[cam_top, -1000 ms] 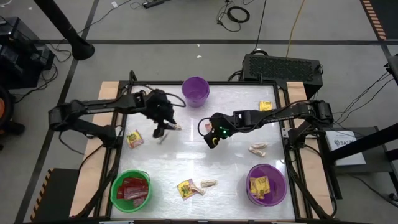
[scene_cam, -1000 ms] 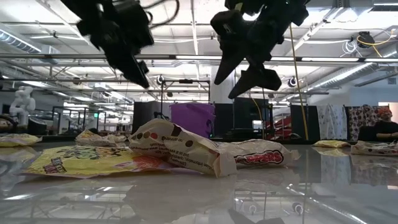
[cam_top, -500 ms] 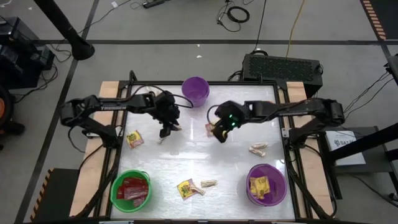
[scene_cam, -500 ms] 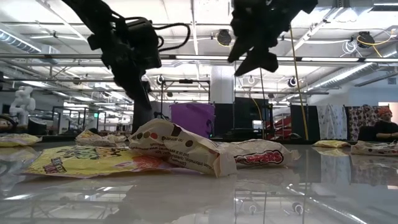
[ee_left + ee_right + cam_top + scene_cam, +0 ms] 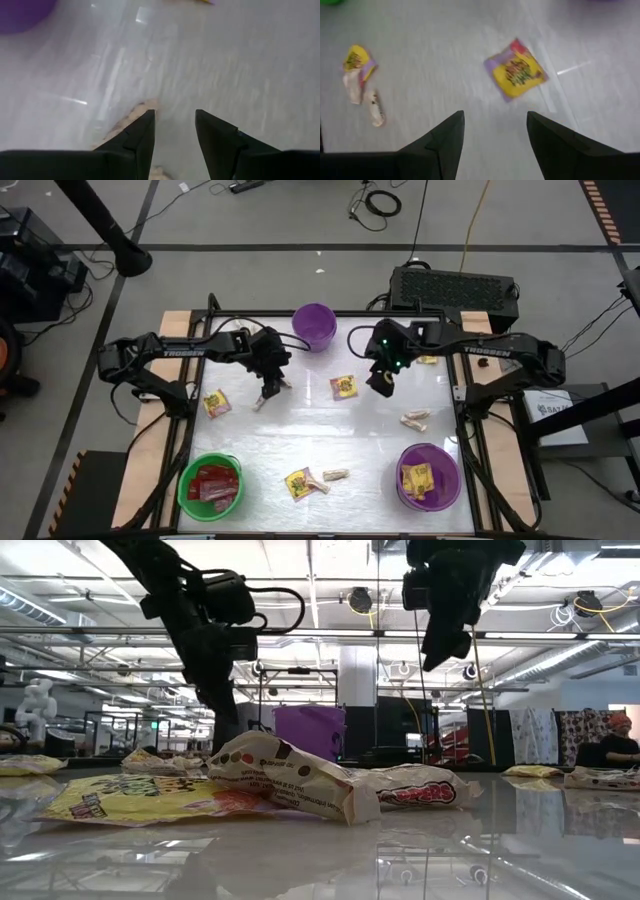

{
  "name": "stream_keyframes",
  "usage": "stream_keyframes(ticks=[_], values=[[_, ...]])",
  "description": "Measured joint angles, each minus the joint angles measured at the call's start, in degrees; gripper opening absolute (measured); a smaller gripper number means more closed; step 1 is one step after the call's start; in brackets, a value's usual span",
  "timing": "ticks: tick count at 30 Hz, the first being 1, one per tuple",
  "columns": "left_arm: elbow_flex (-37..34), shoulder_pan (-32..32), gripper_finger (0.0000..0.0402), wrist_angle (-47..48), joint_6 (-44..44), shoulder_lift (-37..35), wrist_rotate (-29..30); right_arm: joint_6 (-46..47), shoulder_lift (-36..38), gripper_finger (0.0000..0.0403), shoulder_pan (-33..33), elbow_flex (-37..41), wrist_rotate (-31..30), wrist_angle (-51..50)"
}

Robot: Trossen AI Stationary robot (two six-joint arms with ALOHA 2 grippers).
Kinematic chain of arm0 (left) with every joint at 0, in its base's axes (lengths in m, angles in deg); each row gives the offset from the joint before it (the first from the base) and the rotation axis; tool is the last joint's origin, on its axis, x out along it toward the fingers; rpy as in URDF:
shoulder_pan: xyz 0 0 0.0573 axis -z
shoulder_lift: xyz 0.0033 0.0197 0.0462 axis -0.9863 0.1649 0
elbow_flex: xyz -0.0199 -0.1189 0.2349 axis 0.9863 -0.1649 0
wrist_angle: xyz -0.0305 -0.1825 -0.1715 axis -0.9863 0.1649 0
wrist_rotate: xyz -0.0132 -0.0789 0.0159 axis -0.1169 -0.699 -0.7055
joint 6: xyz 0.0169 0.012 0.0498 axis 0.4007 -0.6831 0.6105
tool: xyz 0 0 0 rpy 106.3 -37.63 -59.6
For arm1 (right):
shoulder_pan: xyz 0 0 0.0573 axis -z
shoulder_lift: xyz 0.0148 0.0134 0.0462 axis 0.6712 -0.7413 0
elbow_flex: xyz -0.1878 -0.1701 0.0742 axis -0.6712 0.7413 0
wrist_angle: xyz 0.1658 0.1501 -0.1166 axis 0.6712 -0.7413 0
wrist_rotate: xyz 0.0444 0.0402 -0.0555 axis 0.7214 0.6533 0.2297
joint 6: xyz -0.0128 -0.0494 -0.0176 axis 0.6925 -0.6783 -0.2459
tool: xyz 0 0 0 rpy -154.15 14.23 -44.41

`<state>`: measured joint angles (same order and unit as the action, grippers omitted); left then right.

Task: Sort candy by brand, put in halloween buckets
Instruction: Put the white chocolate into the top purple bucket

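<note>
Since the left gripper (image 5: 174, 131) hangs part-open right over the pale tan twisted-wrapper candy (image 5: 131, 116), sitting just off 1 fingertip, it's nearest; the right gripper (image 5: 495, 131) is empty, about half open.

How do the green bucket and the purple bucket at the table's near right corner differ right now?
The green bucket holds red packets; the near purple bucket holds yellow packets. The green one sits at the near left corner, on the left arm's side, the purple one on the right arm's side. Both are round, upright, open-topped and partly filled, with loose candy lying on the table between them.
</note>
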<state>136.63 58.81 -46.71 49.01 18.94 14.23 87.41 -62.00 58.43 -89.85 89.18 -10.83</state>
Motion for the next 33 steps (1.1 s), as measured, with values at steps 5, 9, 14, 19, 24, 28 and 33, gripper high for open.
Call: stream_keyframes(ticks=[5,9,14,19,24,28,33], values=[[0.00,0.09,0.0148,0.52,6.50,0.00,0.18,2.58,0.00,0.0208,0.99,0.00,-0.41,2.37],[-0.05,0.07,0.0148,2.18,12.82,0.00,0.22,3.22,0.00,0.0208,0.97,0.00,-0.45,5.30],[-2.95,0.07,0.0148,0.80,20.00,-0.02,0.56,4.00,0.00,0.0208,0.97,0.00,-0.47,5.49],[-6.62,0.12,0.0147,-2.88,23.54,0.42,6.34,4.67,0.00,0.0208,0.97,0.00,-1.67,5.70],[-6.82,0.10,0.0147,-8.19,25.48,0.39,9.85,4.84,0.00,0.0208,1.06,0.00,-3.37,5.99],[-6.82,0.07,0.0147,-8.23,30.27,2.03,9.75,5.36,0.00,0.0208,1.01,0.00,-3.35,5.97],[-6.88,0.07,0.0147,-9.59,31.17,6.62,9.69,6.86,-0.02,0.0208,1.01,0.00,-3.31,5.77]])
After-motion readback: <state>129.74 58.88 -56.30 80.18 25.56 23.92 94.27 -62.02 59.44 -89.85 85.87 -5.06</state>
